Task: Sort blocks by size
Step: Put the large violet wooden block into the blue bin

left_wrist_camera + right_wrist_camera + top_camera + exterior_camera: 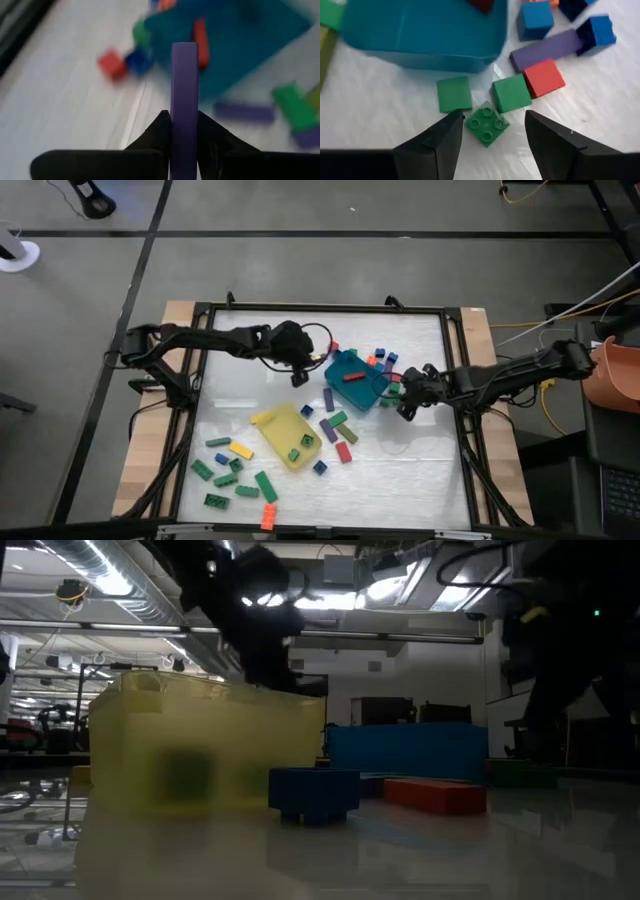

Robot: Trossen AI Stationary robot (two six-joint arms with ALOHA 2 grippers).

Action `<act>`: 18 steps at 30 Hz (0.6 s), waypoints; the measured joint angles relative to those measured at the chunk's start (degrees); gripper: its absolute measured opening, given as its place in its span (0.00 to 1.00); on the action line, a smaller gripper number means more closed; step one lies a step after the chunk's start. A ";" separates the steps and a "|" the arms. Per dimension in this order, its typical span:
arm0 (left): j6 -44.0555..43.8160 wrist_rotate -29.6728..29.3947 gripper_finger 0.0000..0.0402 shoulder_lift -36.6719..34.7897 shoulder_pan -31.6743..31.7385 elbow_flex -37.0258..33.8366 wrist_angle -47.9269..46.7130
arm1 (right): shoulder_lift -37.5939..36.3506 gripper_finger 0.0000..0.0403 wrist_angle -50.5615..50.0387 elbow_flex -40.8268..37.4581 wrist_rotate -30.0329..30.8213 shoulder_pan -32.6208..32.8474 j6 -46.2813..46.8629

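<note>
Two arms over a white surface (pixel 400 470) strewn with toy blocks. The left gripper (pixel 184 131), near the middle of the far edge, is clamped on a long purple bar (pixel 184 100) that stands up between its fingers; it hangs beside the teal tray (pixel 352 385), which already holds a red bar (pixel 352 377). The right gripper (pixel 494 131) sits close to the right edge, just beyond the teal tray, its fingers spread and empty — a small green cube (pixel 487 123) lies studs-up between the fingertips, with two more green cubes, a red one (pixel 543 77), blue ones and a purple bar close around it. A yellow tray (pixel 285 438), nearer the front edge, carries two green blocks. Loose green bars, a yellow bar (pixel 241 450) and an orange block (pixel 269 515) lie toward the front-left corner; further bars lie between the two trays.

Judged stage: long bars seem bound for the teal tray, so the purple bar looks ready to be carried over and dropped in.

Risks: the bar is pinched near one end only, so it could swing or slip in transit and land outside the tray. A low approach could knock the tray rim and shove the tray into the small blocks beside it. On the right, closing fingers may nudge the neighbouring green cube — the cluster is tight — or catch the target cube askew. Both grippers work near the same tray, so a collision is possible.
</note>
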 joint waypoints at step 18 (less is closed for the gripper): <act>2.15 -1.19 0.19 15.27 -5.22 0.02 39.46 | -0.04 0.53 4.13 -6.02 2.67 0.00 10.26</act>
